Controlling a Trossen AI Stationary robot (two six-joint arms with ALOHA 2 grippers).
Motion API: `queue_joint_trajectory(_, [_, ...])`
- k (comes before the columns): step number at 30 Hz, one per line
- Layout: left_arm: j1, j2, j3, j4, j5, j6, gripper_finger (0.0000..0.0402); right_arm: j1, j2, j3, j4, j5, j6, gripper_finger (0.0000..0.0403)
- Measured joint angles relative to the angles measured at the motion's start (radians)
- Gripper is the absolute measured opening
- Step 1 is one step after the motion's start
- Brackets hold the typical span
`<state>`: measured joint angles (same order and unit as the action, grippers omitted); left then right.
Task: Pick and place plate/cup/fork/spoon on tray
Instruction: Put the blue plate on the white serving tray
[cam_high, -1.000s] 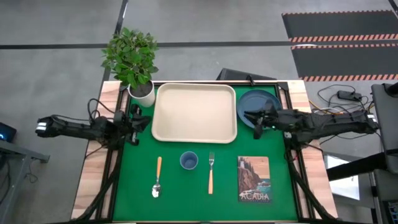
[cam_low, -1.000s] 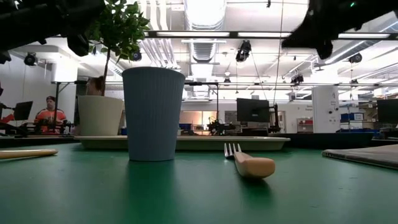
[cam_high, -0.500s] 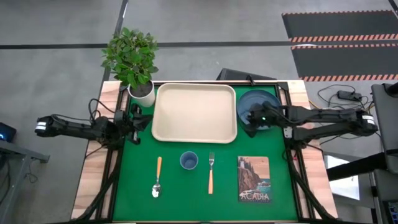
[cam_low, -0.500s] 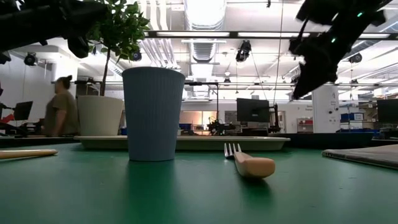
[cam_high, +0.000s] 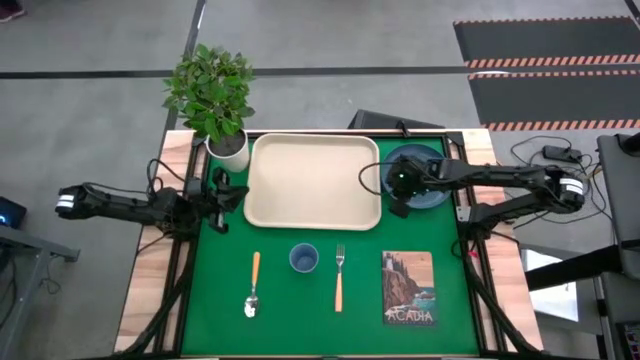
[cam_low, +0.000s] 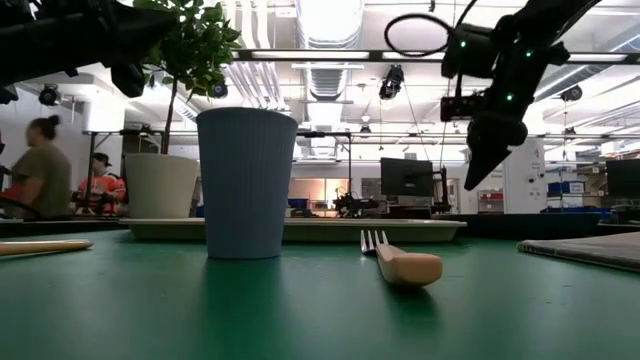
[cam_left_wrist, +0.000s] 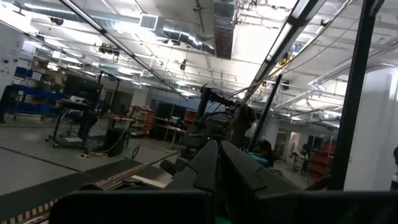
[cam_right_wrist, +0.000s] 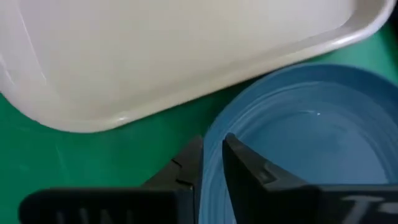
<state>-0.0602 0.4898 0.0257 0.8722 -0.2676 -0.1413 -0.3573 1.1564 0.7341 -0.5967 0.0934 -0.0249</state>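
Observation:
The cream tray (cam_high: 313, 182) lies at the back middle of the green mat. The slate-blue plate (cam_high: 424, 172) lies flat on the mat just right of the tray. My right gripper (cam_high: 397, 203) hangs over the plate's left near rim (cam_right_wrist: 208, 163), fingers pointing down, a narrow gap between them, one finger on either side of the rim and touching nothing. In the low view its tips (cam_low: 472, 180) are above tray height. The light-blue cup (cam_high: 304, 259) stands upright, with the fork (cam_high: 339, 277) to its right and the spoon (cam_high: 253, 285) to its left. My left gripper (cam_high: 226, 196) waits shut left of the tray.
A potted plant in a white pot (cam_high: 229, 150) stands at the tray's far left corner, close to my left gripper. The "ACADIA" card (cam_high: 409, 287) lies at the near right. People move in the room behind the table (cam_low: 40, 180).
My right gripper has tipped its fingers downward and has come lower over the plate's left near rim. A person has walked across the room in the background.

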Motion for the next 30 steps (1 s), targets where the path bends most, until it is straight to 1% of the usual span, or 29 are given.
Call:
queue_joint_trajectory(3, [0.000,-0.002,0.000,0.001,0.000,0.000,0.0000,0.000,0.027,0.000,0.000,-0.019,0.003,0.0073])
queue_joint_trajectory(12, [0.000,0.001,0.000,0.000,0.000,0.000,0.0000,0.001,0.068,-0.009,0.002,-0.024,0.024,0.0167])
queue_joint_trajectory(15, [0.000,0.001,0.000,0.000,0.000,0.000,0.0000,0.001,0.083,-0.020,0.002,-0.024,0.025,0.0185])
queue_joint_trajectory(17, [0.000,0.001,0.000,0.000,0.000,0.000,0.0000,0.001,0.097,-0.024,0.006,-0.023,0.031,0.0190])
queue_joint_trajectory(21, [0.000,0.001,0.000,0.000,0.000,0.000,0.0000,0.001,0.136,-0.028,0.008,-0.015,0.051,0.0187])
queue_joint_trajectory(24, [0.000,0.001,0.000,0.000,0.000,0.000,0.0000,0.001,0.164,-0.028,0.011,-0.015,0.051,0.0174])
queue_joint_trajectory(27, [0.000,0.001,0.000,0.000,0.000,0.000,0.0000,0.001,0.189,-0.028,0.011,-0.014,0.053,0.0145])
queue_joint_trajectory(30, [0.000,0.001,-0.001,0.000,0.000,0.000,0.0000,0.001,0.209,-0.028,0.011,-0.010,0.064,0.0103])
